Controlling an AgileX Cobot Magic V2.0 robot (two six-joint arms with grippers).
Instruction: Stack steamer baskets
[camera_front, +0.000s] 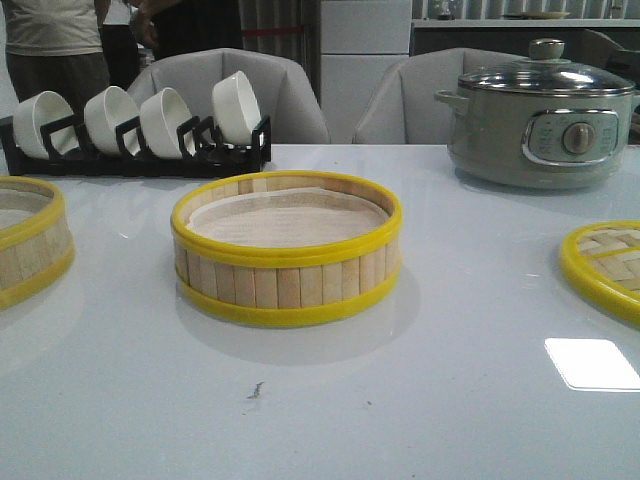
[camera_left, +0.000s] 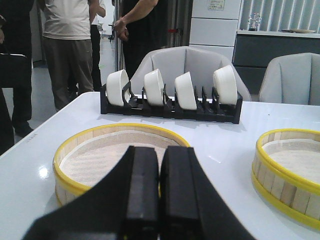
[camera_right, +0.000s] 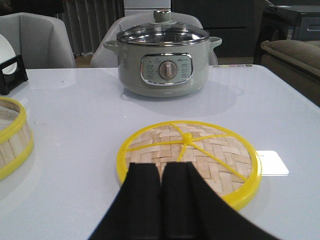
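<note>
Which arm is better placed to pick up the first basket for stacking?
Left. Its gripper, shut, sits just before the left basket. The right gripper faces the lid, not a basket.

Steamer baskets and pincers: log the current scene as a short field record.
centre steamer basket: upright on table, pale liner inside
left steamer basket: at the table's left edge, apart from the centre one
stacked: not yet
woven lid: flat on table, right side
left pincer: shut, empty
right pincer: shut, empty
electric pot: back right, lidded
</note>
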